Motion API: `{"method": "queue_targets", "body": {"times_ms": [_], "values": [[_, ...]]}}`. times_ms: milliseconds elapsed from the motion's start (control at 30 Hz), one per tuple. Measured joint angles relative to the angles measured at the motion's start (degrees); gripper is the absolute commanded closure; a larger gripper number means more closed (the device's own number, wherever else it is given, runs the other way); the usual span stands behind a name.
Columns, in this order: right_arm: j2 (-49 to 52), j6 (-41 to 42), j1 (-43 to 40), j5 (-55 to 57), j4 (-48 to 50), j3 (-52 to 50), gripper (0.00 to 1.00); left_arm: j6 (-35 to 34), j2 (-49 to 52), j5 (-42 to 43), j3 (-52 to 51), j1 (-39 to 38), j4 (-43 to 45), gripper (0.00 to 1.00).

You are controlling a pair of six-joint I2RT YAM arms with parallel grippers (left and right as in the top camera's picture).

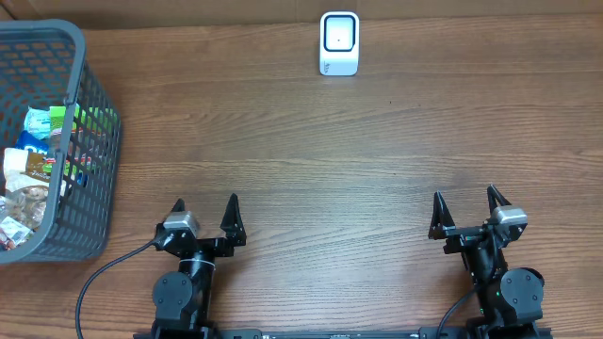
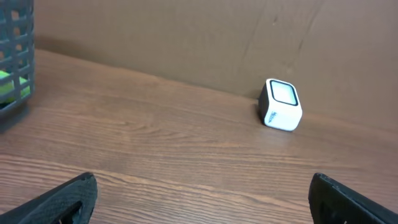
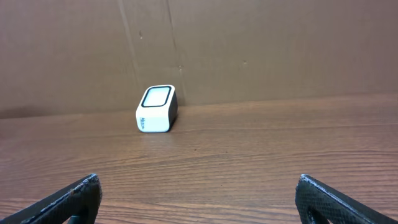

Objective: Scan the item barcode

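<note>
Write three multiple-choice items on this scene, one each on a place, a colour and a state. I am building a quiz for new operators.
1. Where does the scanner stand?
A) near the far edge of the table
B) inside the basket
C) between a gripper's fingers

2. What colour is the basket?
A) red
B) grey
C) white

3. How do the left gripper and right gripper stand?
A) both open, empty
B) left shut on a packet
C) right shut on the scanner

Answers:
1 A: it sits alone at the far side.
2 B: its mesh wall is grey.
3 A: both show spread fingers with nothing between.
</note>
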Motion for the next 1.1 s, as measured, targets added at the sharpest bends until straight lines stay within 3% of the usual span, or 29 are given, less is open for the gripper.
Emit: {"method": "queue_targets", "body": {"times_ms": [667,867,1000,1100], "values": [[0.0,0.0,0.0,2.1,2.6,0.0,0.0,4.4,0.0,1.3,0.0,0.0,4.6,0.0],[0.0,0.0,0.0,1.1,2.1,0.0,0.0,7.0,0.2,1.9,2.6,0.0,1.1,0.0],[0.0,0.0,0.0,-0.3,-1.0,0.8,0.0,10.0,4.3,3.2,8.2,0.0,-1.1,0.0],[0.0,0.0,0.0,-2.0,-4.4,5.0,0.0,12.3,14.0,4.1,16.2,0.0,-1.7,0.0]]}}
